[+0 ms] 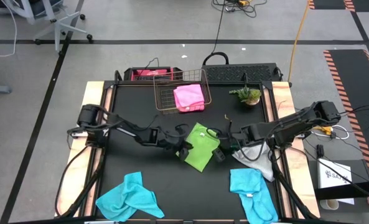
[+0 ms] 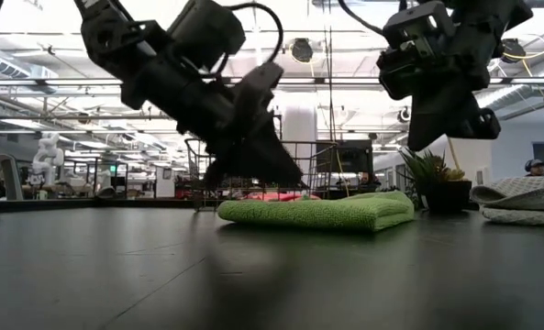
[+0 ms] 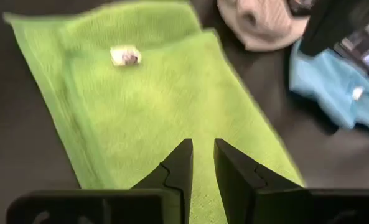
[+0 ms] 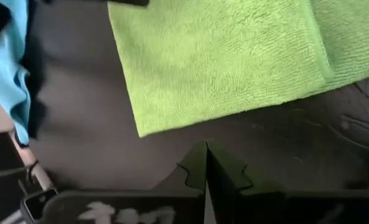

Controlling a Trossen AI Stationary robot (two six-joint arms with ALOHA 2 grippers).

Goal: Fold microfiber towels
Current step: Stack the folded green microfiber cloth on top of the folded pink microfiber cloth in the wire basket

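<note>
Grey floor (image 1: 140, 25) around table, crossed by dark tape lines. Office chair base (image 1: 63, 28) at far left. Orange cable (image 1: 299, 31) and black cable (image 1: 218, 28) trail across floor. Striped hazard tape (image 1: 349, 74) edges dark mat at right. Low view: large open hall, bright ceiling light strips (image 2: 61, 82), white column (image 2: 301, 137), white figure, possibly another robot (image 2: 47, 156), person with headset (image 2: 535, 167) at far right.
</note>
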